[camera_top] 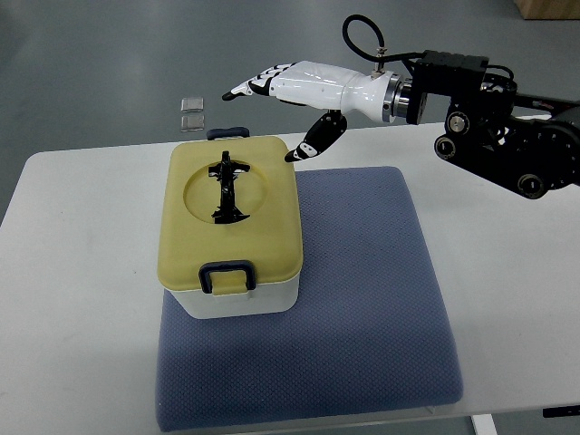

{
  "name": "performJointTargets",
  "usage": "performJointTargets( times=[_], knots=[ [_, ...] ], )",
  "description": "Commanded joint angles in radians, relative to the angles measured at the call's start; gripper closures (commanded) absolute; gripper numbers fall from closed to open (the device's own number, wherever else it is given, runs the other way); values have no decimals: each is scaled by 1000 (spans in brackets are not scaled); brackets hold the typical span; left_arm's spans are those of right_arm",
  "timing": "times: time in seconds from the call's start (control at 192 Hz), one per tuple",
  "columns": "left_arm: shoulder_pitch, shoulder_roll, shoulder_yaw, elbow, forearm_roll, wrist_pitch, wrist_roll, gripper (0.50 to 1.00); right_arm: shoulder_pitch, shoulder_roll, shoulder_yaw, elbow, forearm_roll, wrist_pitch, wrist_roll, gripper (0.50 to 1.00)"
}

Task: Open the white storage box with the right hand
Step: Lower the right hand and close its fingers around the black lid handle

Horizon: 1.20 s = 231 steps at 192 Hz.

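White table (72, 272) carries a blue mat (372, 299), apparently there to cushion the white storage box (237, 301) sitting on its left part; the yellow lid (272, 227) is shut, so the contents are hidden, with both latches (227, 275) down. Above the box's far edge hovers the right hand (281, 100), fingers extended, holding nothing

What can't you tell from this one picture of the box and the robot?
- Contents of the storage box: hidden by its closed yellow lid.
- Far latch: handle visible, but its lower part is hidden behind the lid's edge.
- Two small clear items on the floor: too small to identify.
- Right arm: cut off by the right edge.
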Motion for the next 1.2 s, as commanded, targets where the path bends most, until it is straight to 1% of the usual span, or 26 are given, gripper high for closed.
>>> performJointTargets(
  times=[0.0,0.14,0.296,0.666,0.822,1.02,1.139,1.196],
  knots=[
    [0,0,0,0,0,0,0,500,-16,20,-2,0,0,-19,0,579],
    [0,0,0,0,0,0,0,500,-32,41,-2,-5,0,-23,0,579],
    [0,0,0,1,0,0,0,500,-35,72,-2,-25,0,-57,-1,579],
    [0,0,-1,1,0,0,0,500,-55,133,0,-53,0,-62,-1,581],
    [0,0,-1,1,0,2,0,500,-59,166,0,-62,0,-95,-3,583],
    [0,0,-1,1,0,0,0,500,-67,196,5,-77,2,-118,-3,587],
    [0,0,-1,1,0,0,0,500,-75,202,6,-77,2,-121,-3,603],
    [0,0,-3,3,0,2,0,500,-76,204,8,-79,3,-126,-3,628]
  ],
)
